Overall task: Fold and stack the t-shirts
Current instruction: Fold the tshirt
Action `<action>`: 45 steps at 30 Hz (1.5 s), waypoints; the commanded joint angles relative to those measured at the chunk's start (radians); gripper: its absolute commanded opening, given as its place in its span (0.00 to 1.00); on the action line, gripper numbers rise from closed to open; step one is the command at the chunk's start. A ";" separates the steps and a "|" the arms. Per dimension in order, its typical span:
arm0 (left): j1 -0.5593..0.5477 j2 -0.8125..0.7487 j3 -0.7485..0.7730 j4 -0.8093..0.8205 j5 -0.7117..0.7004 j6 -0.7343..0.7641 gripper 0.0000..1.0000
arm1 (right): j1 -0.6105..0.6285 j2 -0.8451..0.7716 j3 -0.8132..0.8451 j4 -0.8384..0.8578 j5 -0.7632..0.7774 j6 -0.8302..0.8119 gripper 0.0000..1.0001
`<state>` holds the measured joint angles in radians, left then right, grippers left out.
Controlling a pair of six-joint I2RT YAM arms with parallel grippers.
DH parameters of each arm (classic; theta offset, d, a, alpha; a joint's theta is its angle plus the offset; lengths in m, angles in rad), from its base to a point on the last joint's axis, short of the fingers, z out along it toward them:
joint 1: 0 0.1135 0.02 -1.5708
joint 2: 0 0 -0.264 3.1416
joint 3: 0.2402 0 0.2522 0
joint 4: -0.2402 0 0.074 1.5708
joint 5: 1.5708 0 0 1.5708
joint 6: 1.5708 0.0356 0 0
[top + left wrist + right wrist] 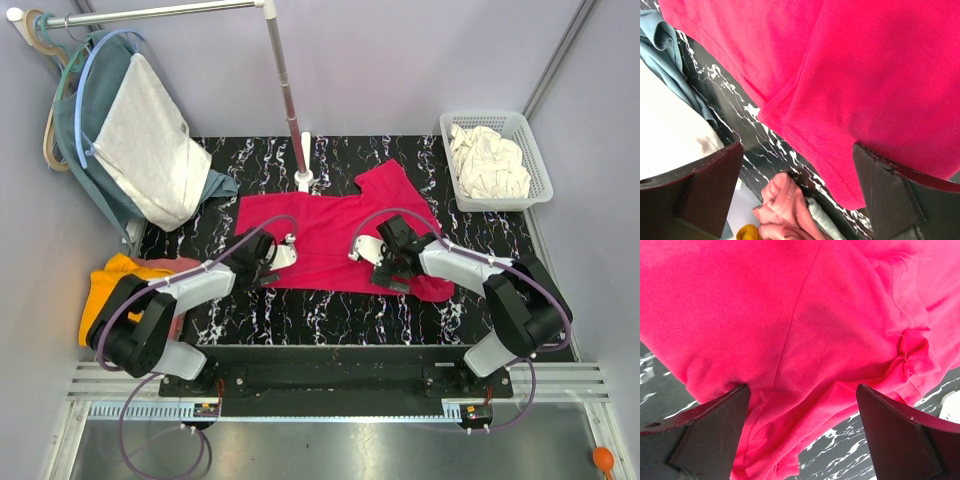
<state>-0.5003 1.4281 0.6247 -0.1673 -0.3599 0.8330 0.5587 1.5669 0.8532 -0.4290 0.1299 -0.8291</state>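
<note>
At the middle of the tabletop (300,318), the left gripper (272,256) hangs over the near left corner of the crimson-pink t-shirt (330,235), jaws spread wide and holding nothing. Its dark, wedge-shaped fingers (715,190) frame the shirt's stitched hem and corner in the left wrist view. The right gripper (385,262) stands over the shirt's near right part, its jaws equally wide and empty. Its fingers (715,425) flank soft, slightly fuzzy cloth with a seam and a small puckered bunch.

The shirt lies mostly flat on the black, white-veined marbled top, one sleeve pointing toward the far edge. Both arms reach forward from their bases at the near edge, elbows bent outward and wrists turned in toward each other.

At the left edge, an orange-yellow t-shirt (105,290) lies crumpled with a dusty pink t-shirt (172,265) beside it. A cream-white t-shirt (488,160) is heaped in a white lattice basket (545,185) at the far right corner. Pale grey-white (150,150) and teal-blue (100,120) garments hang from a rack (285,90) at the far left.
</note>
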 commanded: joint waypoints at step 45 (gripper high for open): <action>-0.198 -0.436 -0.223 -0.609 0.049 -0.129 0.99 | 0.262 -0.145 -0.154 -0.283 -0.036 0.127 1.00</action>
<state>-0.6956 1.0008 0.4294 -0.6369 -0.3855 0.7235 0.8116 1.4239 0.7387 -0.6926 0.0628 -0.7048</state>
